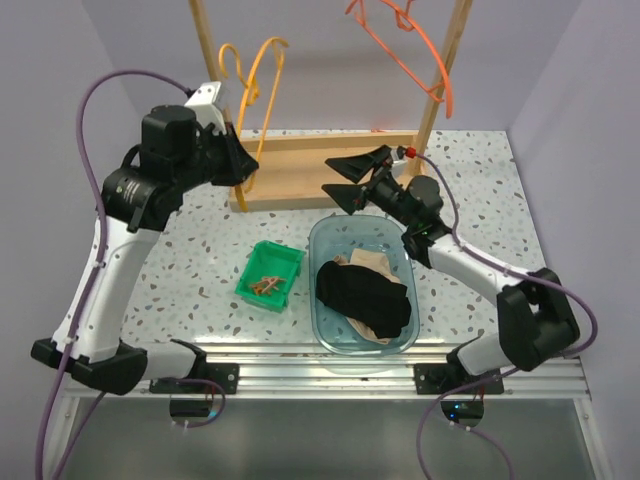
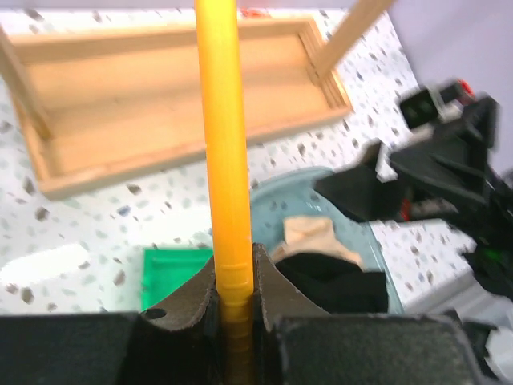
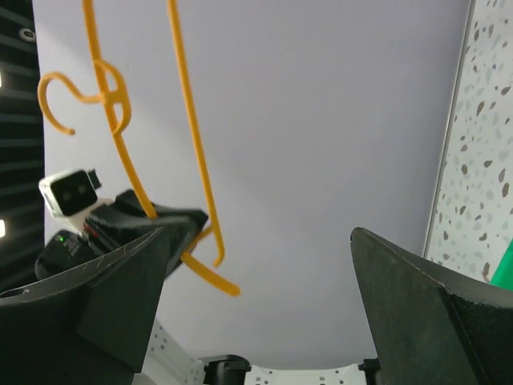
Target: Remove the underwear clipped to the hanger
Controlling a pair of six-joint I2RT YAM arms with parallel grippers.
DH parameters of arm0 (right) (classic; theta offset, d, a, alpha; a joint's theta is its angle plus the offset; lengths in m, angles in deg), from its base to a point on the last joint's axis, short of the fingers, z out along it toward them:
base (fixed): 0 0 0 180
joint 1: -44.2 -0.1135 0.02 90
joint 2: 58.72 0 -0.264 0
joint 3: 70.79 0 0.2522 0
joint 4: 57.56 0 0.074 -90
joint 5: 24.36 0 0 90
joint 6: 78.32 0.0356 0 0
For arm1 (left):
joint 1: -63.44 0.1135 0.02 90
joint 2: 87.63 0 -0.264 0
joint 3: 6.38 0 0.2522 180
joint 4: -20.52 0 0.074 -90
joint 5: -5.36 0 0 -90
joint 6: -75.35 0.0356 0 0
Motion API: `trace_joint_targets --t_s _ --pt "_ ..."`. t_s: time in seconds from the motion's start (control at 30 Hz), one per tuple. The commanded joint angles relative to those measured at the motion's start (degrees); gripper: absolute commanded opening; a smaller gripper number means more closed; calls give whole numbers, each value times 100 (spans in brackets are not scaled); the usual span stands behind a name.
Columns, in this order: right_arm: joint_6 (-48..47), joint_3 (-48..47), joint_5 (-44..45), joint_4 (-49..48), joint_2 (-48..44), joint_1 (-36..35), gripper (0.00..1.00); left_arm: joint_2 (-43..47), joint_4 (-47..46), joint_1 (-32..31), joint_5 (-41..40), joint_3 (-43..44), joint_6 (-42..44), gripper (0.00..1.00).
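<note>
The black underwear and the pale beige underwear lie loose in a clear bin; both also show in the left wrist view, black and beige. My left gripper is shut on the lower end of a bare yellow hanger, seen up close between its jaws. My right gripper is open and empty above the bin's far edge. In its wrist view it faces the yellow hanger. No cloth hangs on either hanger.
A green tray holding small brown clips sits left of the bin. A wooden rack base with two upright posts stands at the back. A bare orange hanger hangs at the upper right.
</note>
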Motion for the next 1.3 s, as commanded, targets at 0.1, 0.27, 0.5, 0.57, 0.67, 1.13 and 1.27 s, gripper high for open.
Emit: trace_joint_targets --t_s 0.1,0.27,0.5,0.57,0.67,1.13,1.27 --pt "-1106 60 -237 1921 -1144 162 98 -1785 995 37 -1134 2199 603 0" --pt "-1563 130 -342 2759 -1672 170 98 -2580 849 152 -1090 3081 832 0" --pt "-1749 358 -404 3347 -2041 179 98 -2475 -479 196 -1275 2853 1384 0" --pt "-1767 385 -439 3375 -2050 171 98 -2352 -981 239 -1187 2546 1447 0" --pt "-1775 394 -492 3384 -2007 179 98 -2552 -903 573 -303 2683 1422 0" --pt "-2259 -54 -1010 2857 -1269 171 98 -2299 -911 908 1327 1955 1193 0" --pt "-2250 -89 -1116 2733 -1110 170 98 -2220 -841 916 1407 1903 1175 0"
